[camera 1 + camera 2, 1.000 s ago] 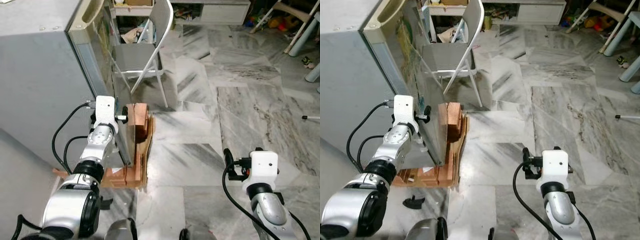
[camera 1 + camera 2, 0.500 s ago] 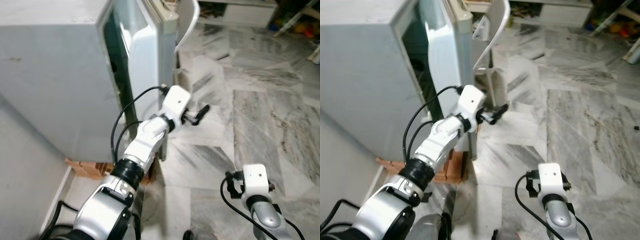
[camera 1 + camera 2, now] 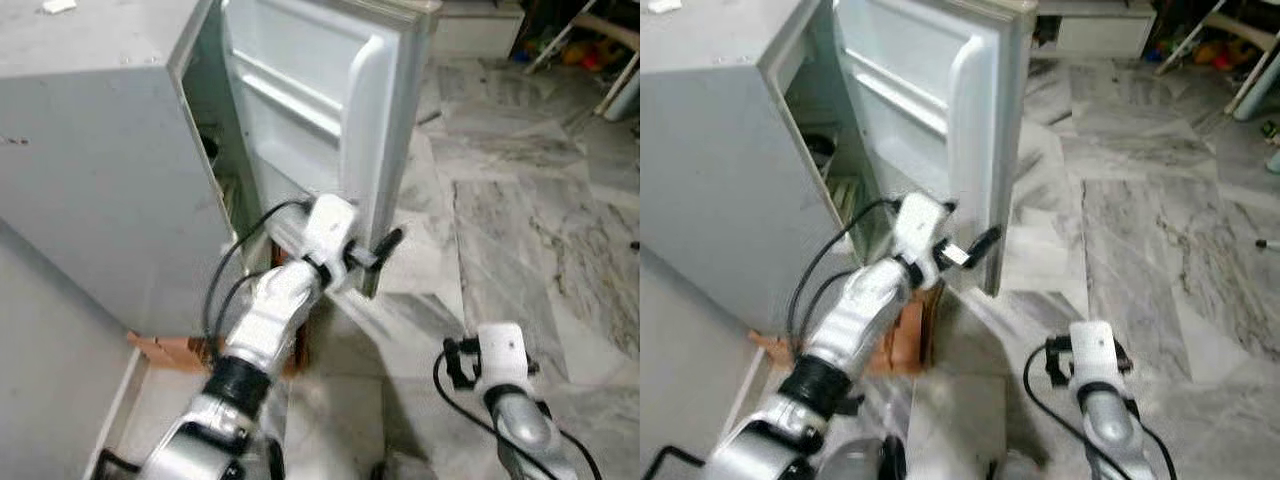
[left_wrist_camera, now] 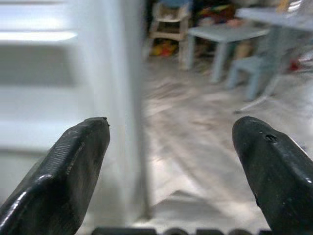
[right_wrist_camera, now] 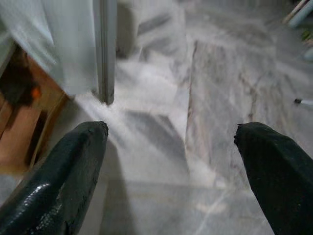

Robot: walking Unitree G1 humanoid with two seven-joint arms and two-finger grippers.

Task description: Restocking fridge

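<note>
Now my left gripper (image 3: 385,245), fingers spread wide and holding nothing, sits at the lower edge of the fridge door (image 3: 330,110) at twelve o'clock to swing it open for restocking. My right gripper (image 5: 171,171), also wide apart, hangs idle at five o'clock.

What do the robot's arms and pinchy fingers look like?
Both arms are shiny silver tubes with black joint rings and a white boxy wrist block. Looping black cables run along each. The left gripper and right gripper each have two long, rounded black fingers with a finely ribbed grip surface.
</note>
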